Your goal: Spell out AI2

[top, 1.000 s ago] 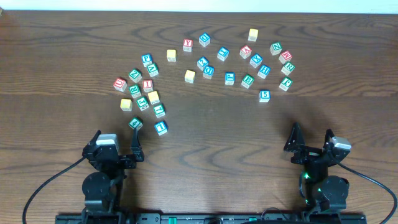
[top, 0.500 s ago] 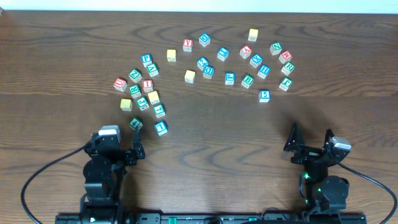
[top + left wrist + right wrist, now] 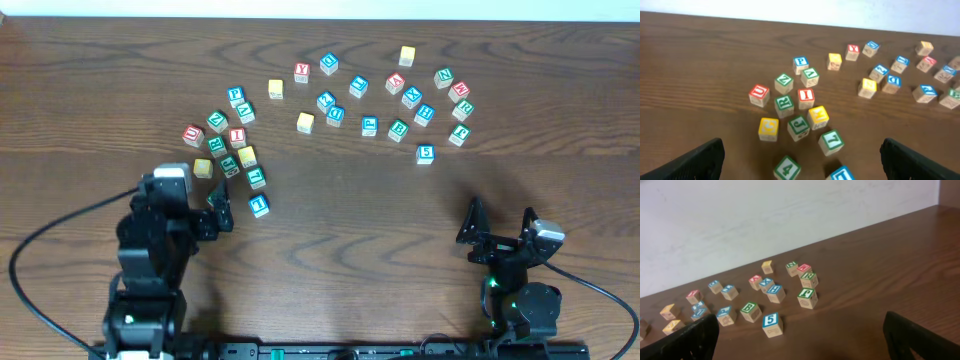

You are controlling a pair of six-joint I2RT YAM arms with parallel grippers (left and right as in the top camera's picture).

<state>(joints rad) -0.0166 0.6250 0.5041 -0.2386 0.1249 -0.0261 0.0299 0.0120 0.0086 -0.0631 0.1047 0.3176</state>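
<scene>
My left jaws hang spread and empty, short of the cluster holding the red I block (image 3: 805, 95); no letter is placed yet, I judge; next I must straddle it without nudging the green R block (image 3: 784, 104) just beside; right jaws gape, idle.

Counter (image 3: 80, 90) carries all blocks on far half. Left cluster (image 3: 228, 150) just ahead of left end effector (image 3: 183, 192). I block (image 3: 237, 135) mid-cluster. 1 block (image 3: 259, 205) at cluster's near edge, right of that end effector. Right cluster (image 3: 400, 100) farther back. 5 block (image 3: 425, 153) its nearest, well ahead of right end effector (image 3: 500, 212).
</scene>
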